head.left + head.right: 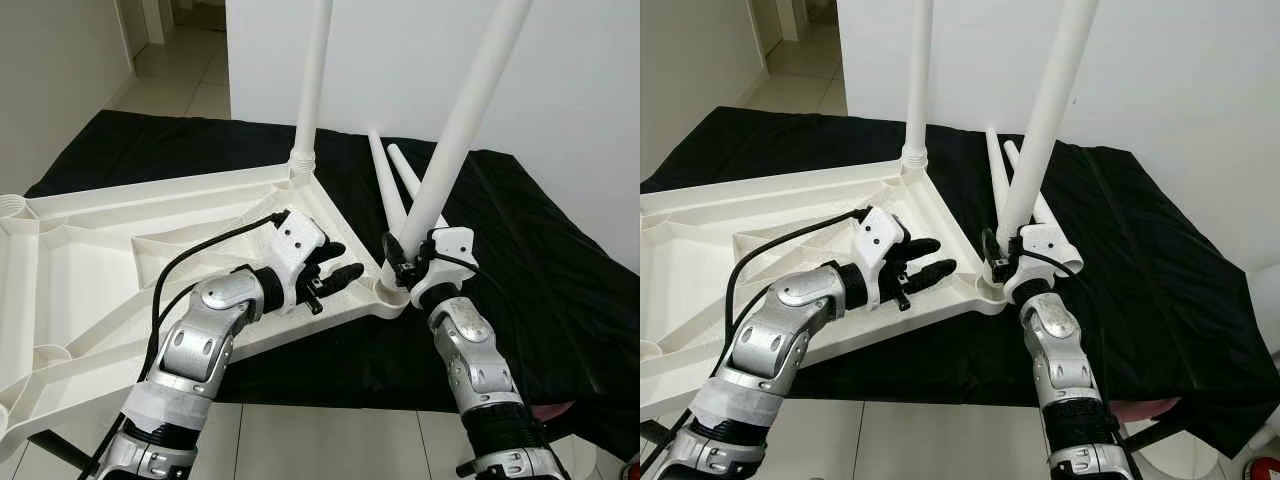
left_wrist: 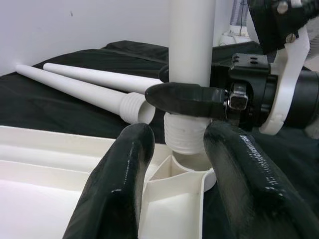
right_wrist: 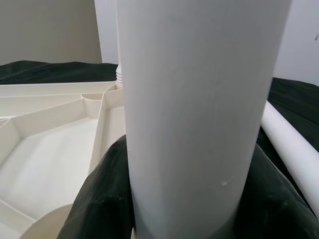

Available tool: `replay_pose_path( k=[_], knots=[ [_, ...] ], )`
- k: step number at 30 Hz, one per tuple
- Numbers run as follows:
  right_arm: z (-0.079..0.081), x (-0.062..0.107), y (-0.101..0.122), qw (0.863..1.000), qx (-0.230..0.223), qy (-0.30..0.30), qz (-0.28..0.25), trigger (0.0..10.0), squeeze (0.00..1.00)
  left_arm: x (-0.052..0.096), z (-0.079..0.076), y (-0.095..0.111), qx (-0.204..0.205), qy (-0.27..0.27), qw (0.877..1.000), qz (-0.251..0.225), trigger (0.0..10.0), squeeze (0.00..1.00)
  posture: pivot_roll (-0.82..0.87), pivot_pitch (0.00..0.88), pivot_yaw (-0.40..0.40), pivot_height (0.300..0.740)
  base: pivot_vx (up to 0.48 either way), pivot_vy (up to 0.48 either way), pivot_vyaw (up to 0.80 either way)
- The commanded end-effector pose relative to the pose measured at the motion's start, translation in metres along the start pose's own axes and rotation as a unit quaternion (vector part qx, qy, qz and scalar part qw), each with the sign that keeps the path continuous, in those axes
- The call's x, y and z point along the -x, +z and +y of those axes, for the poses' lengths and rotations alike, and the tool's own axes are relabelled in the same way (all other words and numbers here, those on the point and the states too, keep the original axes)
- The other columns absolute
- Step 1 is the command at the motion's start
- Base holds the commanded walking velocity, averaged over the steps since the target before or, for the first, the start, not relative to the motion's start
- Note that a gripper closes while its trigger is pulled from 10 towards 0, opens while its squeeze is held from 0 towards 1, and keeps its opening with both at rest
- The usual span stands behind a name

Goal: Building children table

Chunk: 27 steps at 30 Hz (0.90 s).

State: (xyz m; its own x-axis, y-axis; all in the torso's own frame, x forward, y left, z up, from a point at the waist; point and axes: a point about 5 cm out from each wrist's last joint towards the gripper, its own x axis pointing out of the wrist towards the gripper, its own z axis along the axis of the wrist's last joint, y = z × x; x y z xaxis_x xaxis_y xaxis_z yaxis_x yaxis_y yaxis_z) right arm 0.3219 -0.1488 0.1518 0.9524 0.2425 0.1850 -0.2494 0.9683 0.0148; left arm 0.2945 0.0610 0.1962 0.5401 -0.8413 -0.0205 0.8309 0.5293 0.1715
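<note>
White walls, tiled floor, and a black cloth [image 1: 560, 270] spread over the work surface with the upside-down white plastic tabletop [image 1: 90, 270] on it. Right gripper [image 1: 408, 262] is clamped around the table leg [image 1: 455, 130] just above its threaded end, at the near corner socket [image 1: 388, 297]. Left gripper [image 1: 335, 272] hovers over the tabletop beside it, fingers spread, holding nothing. Leg looks light, stiff and slick, so I'd grip low. Two spare legs [image 1: 400, 180] lie behind
</note>
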Motion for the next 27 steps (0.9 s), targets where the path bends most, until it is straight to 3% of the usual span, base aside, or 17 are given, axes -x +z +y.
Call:
replay_pose_path(
  k=[1,9,16,27],
  knots=[
    [-0.003,0.002,0.006,1.0,-0.001,-0.001,-0.019,10.0,0.0,0.001,0.006,-0.002,0.014,0.09,0.996,0.006,10.0,0.0,0.02,0.0,-0.073,0.74,0.0,0.0,0.0],
    [0.004,0.003,0.004,0.999,-0.019,0.021,-0.025,10.0,0.0,0.001,-0.001,-0.006,0.017,0.073,0.997,0.011,10.0,0.0,0.02,0.0,-0.077,0.74,0.0,0.0,0.0],
    [0.009,0.015,-0.012,0.999,-0.024,0.038,0.002,10.0,0.0,0.006,0.002,-0.005,0.025,0.069,0.997,0.011,10.0,0.0,0.02,0.0,-0.096,0.74,0.0,0.0,0.0],
    [-0.003,0.026,-0.025,0.999,-0.01,0.027,0.039,10.0,0.0,0.008,0.002,-0.004,0.029,0.077,0.997,0.011,10.0,0.0,0.02,0.0,-0.111,0.74,0.0,0.0,0.0]
  ],
)
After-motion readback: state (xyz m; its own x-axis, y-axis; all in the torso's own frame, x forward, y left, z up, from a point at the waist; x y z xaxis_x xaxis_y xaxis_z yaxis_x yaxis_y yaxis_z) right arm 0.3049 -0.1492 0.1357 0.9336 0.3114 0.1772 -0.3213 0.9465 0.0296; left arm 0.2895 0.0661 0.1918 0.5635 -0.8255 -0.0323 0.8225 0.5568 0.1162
